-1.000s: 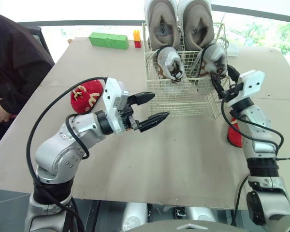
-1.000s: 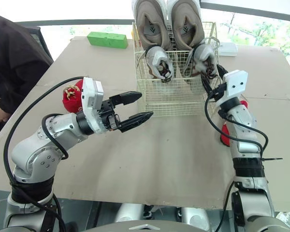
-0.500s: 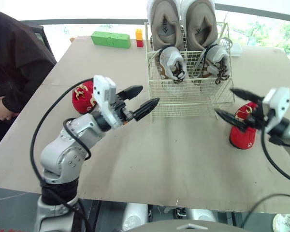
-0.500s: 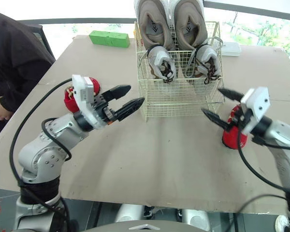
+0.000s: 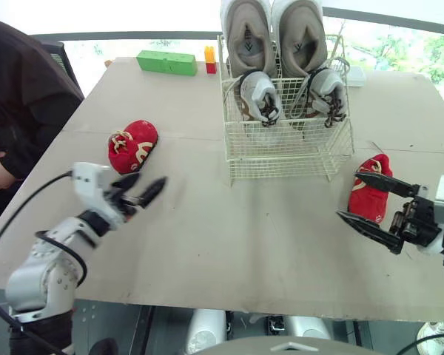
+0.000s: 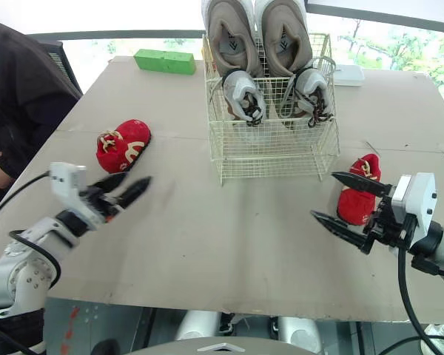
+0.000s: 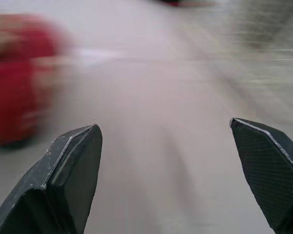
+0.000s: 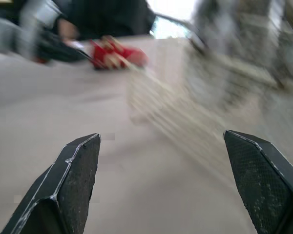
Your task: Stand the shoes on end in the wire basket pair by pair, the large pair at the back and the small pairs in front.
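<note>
Clearly the right gripper point(image 5: 347, 195), spread, sits lower right, just beside one red shoe point(image 5: 371, 196) lying lengthwise up-frame; the left gripper point(image 5: 149, 181), spread too, sits below the other shoe point(image 5: 133, 145).

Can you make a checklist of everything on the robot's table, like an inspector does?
Surface: brown table, flat, with a seam across it.
Job's things: wire basket holds the big beige pair on end at the back and a small grey pair in front. Two red shoes lie outside it, one on the left and one on the right.
Clutter: green block and small red-yellow block at the far edge.
Grippers: left gripper and right gripper both open and empty, above the table.
Cables: black cables loop off both arms.
Surroundings: person in dark clothes at the left; windows behind.
</note>
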Action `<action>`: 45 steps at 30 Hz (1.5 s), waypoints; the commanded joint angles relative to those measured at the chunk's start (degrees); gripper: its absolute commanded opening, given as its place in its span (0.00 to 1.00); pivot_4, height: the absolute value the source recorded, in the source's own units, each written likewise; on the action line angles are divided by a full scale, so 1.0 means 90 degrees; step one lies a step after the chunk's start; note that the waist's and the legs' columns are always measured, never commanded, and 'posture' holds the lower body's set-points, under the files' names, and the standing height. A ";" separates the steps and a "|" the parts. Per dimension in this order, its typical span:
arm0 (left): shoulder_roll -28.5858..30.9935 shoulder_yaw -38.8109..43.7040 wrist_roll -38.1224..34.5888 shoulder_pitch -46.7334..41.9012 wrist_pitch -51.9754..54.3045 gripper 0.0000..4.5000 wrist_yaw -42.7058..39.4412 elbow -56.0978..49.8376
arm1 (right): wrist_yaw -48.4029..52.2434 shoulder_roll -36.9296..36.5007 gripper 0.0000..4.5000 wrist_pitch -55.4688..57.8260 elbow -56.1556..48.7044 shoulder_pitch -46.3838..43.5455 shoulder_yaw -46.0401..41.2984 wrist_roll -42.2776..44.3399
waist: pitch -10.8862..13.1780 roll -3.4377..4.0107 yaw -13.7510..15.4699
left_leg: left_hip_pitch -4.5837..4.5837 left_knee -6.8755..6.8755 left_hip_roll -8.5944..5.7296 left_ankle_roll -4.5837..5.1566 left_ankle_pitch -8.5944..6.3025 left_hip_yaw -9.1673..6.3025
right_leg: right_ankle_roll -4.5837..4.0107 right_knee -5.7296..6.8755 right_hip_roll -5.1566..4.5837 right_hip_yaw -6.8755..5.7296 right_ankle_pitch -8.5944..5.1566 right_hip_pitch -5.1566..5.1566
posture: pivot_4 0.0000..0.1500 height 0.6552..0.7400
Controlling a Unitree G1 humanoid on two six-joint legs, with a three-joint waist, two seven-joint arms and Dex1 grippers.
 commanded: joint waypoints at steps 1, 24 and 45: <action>0.0206 0.0102 0.0332 -0.0348 -0.0097 1.00 0.0267 0.0309 | -0.0092 -0.0023 0.86 0.0095 -0.0220 -0.0300 0.0258 0.0215 | -0.0006 -0.0024 0.0043 | -0.0004 0.0003 -0.0001 0.0000 0.0000 0.0000 | -0.0006 -0.0002 -0.0003 -0.0002 0.0004 0.0000 | 1.00 1.00; 0.0254 -0.0908 0.2090 -0.2573 -0.1746 0.05 -0.0059 0.3525 | 0.0013 0.0189 0.87 -0.0289 -0.0189 0.0232 0.0341 -0.0163 | -0.0017 -0.0045 0.0128 | -0.0012 0.0013 -0.0007 -0.0003 0.0001 0.0003 | -0.0008 0.0002 -0.0027 -0.0021 0.0007 0.0000 | 1.00 1.00; -0.0537 -0.2041 0.0199 -0.4595 -0.2040 0.05 -0.1238 -0.0733 | -0.1715 -0.0898 0.87 0.1677 0.1102 -0.6469 0.1022 0.0156 | 0.0003 -0.0036 0.0102 | -0.0035 0.0038 -0.0008 -0.0009 0.0005 0.0005 | -0.0010 0.0000 -0.0027 -0.0034 0.0009 -0.0005 | 1.00 1.00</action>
